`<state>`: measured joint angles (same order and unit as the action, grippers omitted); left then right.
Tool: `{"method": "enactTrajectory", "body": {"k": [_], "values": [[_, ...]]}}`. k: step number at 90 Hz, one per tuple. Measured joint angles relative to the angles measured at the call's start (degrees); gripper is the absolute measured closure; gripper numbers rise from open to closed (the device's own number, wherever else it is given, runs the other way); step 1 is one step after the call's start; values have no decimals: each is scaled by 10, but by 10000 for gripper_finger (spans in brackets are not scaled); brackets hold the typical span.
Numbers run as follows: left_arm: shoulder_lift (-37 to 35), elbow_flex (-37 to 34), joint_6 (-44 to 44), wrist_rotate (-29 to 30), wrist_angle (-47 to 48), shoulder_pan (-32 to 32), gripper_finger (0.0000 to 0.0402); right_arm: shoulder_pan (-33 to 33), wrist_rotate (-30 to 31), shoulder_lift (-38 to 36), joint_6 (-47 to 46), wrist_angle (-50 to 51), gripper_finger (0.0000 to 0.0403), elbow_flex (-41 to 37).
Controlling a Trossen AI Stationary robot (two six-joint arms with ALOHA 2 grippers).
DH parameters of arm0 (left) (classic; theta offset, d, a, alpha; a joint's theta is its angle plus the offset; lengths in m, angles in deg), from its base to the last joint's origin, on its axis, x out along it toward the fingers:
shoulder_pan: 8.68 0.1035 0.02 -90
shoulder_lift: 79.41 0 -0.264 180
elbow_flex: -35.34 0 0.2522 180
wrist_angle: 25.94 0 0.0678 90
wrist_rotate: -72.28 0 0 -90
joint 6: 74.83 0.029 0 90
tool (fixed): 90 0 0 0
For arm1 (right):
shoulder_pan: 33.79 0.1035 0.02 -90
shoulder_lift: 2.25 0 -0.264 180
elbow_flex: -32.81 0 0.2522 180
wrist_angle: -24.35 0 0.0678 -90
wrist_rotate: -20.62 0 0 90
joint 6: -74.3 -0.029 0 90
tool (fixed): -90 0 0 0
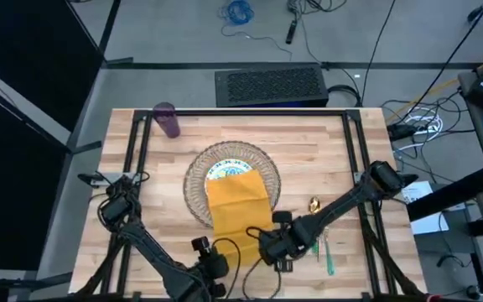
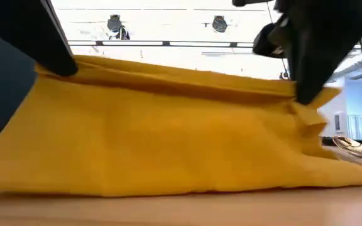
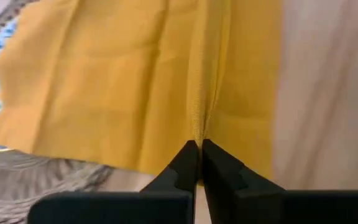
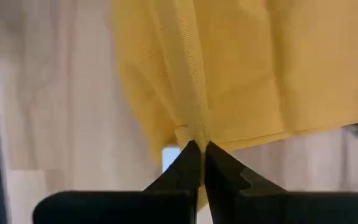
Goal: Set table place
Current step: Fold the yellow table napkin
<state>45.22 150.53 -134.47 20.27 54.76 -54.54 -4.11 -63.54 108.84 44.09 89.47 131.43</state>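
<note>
Both grippers are clamped on the near edge of the mustard-yellow napkin (image 1: pixel 238 204). The left gripper (image 3: pixel 198 146) pinches a fold of cloth between closed fingers, and the right gripper (image 4: pixel 200 146) does the same at the near right corner. The napkin drapes over the woven mat (image 1: pixel 195 186) and most of the plate (image 1: pixel 223 170). A purple cup (image 1: pixel 168 119) stands far left on the table (image 1: pixel 350 260); a spoon (image 1: pixel 314 204) and fork (image 1: pixel 328 254) lie to the right.

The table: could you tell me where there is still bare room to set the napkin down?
Bare planks lie left of the mat below the cup, and along the table far edge. Crowded: both grippers, left and right, pinch the napkin; cutlery lies right.
</note>
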Motion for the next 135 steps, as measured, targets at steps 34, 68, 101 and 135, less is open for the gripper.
{"method": "enactTrajectory", "body": {"k": [34, 68, 101, 135], "values": [[0, -2, 3, 0, 30, 20, 401, -63, -21, 0, 54, 5, 403, 0], [-1, -2, -7, 0, 24, 20, 401, -63, -24, 0, 47, 3, 322, 0], [-1, -3, -42, -8, 21, 15, 401, -65, 17, 0, 41, 5, 246, 0], [-1, -3, -61, -35, 15, 14, 401, -61, 26, 0, 14, 34, 251, 0]]}}
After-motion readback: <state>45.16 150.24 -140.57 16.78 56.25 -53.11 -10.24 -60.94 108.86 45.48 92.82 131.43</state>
